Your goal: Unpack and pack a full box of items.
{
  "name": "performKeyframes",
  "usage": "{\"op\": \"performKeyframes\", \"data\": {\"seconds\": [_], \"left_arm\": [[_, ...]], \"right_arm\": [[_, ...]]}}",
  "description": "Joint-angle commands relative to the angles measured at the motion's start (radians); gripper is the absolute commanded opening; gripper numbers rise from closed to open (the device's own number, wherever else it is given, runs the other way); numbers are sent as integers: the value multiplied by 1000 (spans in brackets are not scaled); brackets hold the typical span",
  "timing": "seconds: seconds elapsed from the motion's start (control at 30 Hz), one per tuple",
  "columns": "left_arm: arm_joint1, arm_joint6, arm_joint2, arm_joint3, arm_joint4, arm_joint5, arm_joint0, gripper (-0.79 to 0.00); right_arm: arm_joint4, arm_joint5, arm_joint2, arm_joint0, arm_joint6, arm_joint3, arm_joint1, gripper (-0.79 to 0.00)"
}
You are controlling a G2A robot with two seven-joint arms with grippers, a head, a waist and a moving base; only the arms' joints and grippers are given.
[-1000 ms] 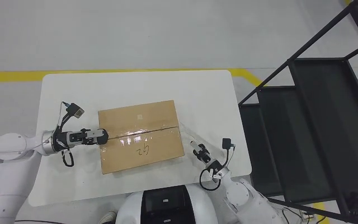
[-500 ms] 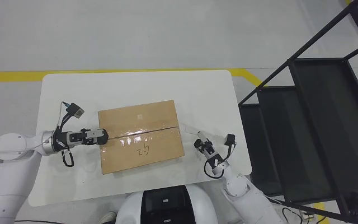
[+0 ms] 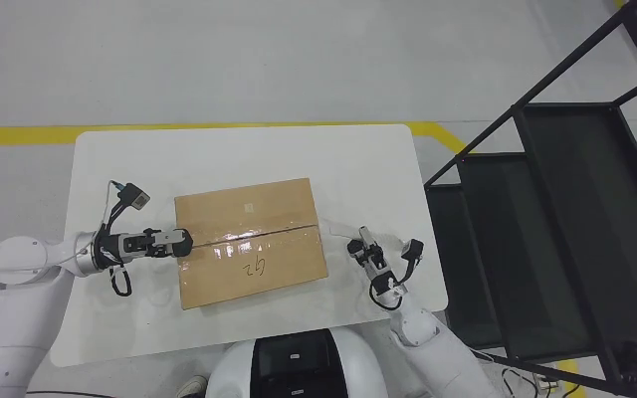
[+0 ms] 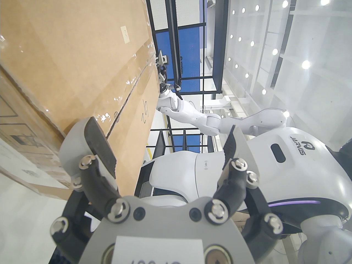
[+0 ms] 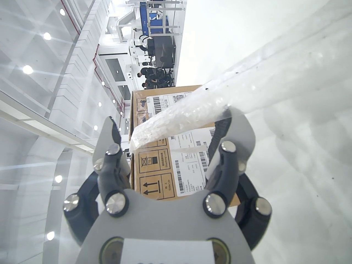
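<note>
The white counter carries one cardboard box, lying flat near its middle with its flaps shut and glossy clear tape along the seam.

By the task it is full, so it is probably heavy. The board is stiff, and the taped top looks slick. It is far too broad for either set of jaws to span. A hold would likely have to be on a flap edge once the seam is free, and until then it can only be pushed or steadied from its ends.

A clear tape strip runs from the box's right end out over the counter toward the right arm. It should be almost weightless, limp and sticky, and apt to cling to whatever touches it. The free end is the place to pinch it.

The left gripper lies at the box's left end, level with the seam. Its jaws are wide and hold nothing, and one finger is right against the top edge of the cardboard.

The right gripper is just off the box's right end and points at it. Its jaws are spread too. The strip crosses the gap between them and lies over one fingertip, seemingly stuck there rather than clamped.
</note>
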Motion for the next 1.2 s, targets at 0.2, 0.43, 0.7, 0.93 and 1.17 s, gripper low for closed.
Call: {"op": "performKeyframes", "data": {"seconds": [0.2,0.43,0.7,0.93,1.17], "left_arm": [[0,0,0,0,0,0,0,0],[0,0,0,0,0,0,0,0],[-1,36,4,-22,11,9,13,0],[2,50,-7,-49,18,18,34,0],[5,55,-17,-51,17,21,43,0]], "right_arm": [[-20,-96,7,18,-27,33,-13,-785],[-128,-164,60,12,-103,-24,-14,-785],[-270,-86,102,22,-67,-198,-8,-785],[-392,36,53,78,46,-272,-14,-785],[-463,62,0,110,105,-306,-21,-785]]}}
